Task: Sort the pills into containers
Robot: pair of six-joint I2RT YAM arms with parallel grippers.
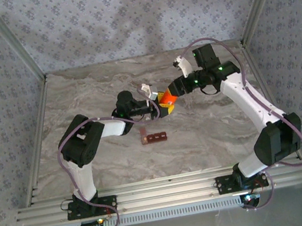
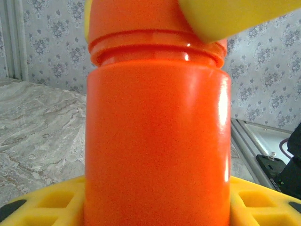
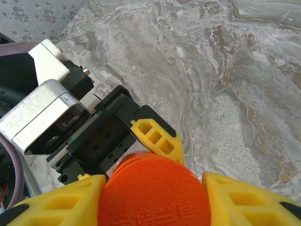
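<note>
The left pincer [image 1: 158, 105] is clamping the orange bottle [image 2: 157, 141] by its body, to steady it, while the right pincer [image 1: 171, 94] is gripping the cap [image 3: 153, 197] from above, probably for unscrewing. The containers [image 1: 154, 138] are lying on the desk [image 1: 79, 101] nearby, apart from both.

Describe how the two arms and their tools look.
The left arm and right arm have white links, black joints and a looping lilac cable each. A green light glows near the right wrist. The right tool has yellow fingers with square cut-outs; the left tool matches, on a black body.
</note>
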